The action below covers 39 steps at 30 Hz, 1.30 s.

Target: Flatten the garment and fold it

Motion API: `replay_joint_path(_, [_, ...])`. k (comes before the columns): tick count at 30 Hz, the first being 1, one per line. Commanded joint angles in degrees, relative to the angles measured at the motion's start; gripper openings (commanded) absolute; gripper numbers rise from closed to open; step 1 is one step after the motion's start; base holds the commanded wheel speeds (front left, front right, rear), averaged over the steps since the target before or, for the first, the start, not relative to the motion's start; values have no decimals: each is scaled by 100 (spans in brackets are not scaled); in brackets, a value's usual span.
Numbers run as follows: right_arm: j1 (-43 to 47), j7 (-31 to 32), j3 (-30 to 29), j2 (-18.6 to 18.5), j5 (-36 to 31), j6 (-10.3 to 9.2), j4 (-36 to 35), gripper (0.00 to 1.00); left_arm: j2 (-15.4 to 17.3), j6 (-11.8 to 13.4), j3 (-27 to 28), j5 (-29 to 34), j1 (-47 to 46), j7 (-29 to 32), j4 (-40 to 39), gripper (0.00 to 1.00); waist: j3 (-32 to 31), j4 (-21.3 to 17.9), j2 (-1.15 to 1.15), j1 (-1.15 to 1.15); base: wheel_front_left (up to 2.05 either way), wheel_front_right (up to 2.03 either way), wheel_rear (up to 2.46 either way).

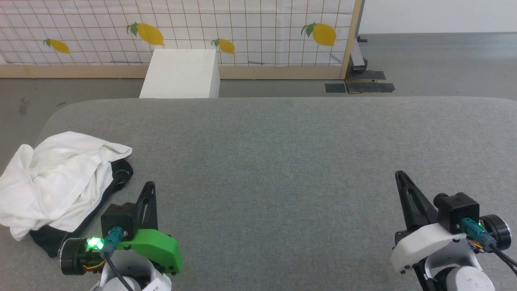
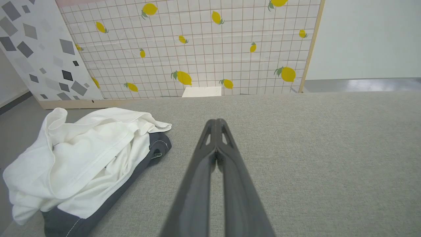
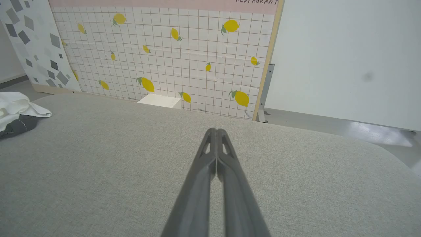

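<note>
Garment (image 1: 56, 182) is a crumpled heap at the left edge of the grey fabric-covered table (image 1: 291, 153), not flattened and not folded. The white body is bunched on top with deep creases. Black fabric pokes out at the heap's right side and along its near edge, and in the left wrist view a hemmed white edge with a stitch line lies over the dark part. Left gripper (image 1: 150, 186) sits at lower left in the head view, just right of the heap but apart from it. Its 2 dark fingers are pressed together tip to tip with nothing between them, and they are tilted over the bare table. There is a green housing and a lit green lamp at its wrist. Right gripper (image 1: 400, 176) is at lower right, well apart from the garment, also fully closed on nothing, with a white housing at its wrist. The middle of the table between the 2 grippers is bare cloth. Beyond the far table edge a white box (image 1: 181, 72) stands on the grey floor (image 1: 436, 64), against a grid-pattern panel with lemons (image 1: 250, 32) that has a wooden frame.
</note>
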Motion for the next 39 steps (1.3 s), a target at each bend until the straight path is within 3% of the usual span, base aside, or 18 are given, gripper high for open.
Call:
replay_joint_path(1, [90, 2, 8, 15, -36, -10, -30, 0, -23, 38, 20, 73, 80, 8, -14, 0, 0, 0, 45, 0, 0, 0, 0])
replay_joint_path(4, [90, 2, 8, 15, -36, -10, -30, 0, -23, 38, 20, 73, 80, 8, -14, 0, 0, 0, 45, 0, 0, 0, 0])
replay_joint_path(5, [0, 0, 1, 0, 0, 0, 0, 100, 0, 0, 2, 0, 0, 0, 0, 100, 0, 0, 0, 0, 0, 0, 0])
replay_joint_path(27, [-65, -158, -10, 0, 117, -1, 120, 100, -1, 74, -155, -224, -95, -186, 164, 100, 15, 63, 6, 0, 0, 0, 0])
replay_joint_path(39, [-100, -242, -20, 2, 161, -2, 175, 100, 22, 152, -207, -368, -165, -327, 263, 100, 41, 374, 10, 0, 0, 0, 0])
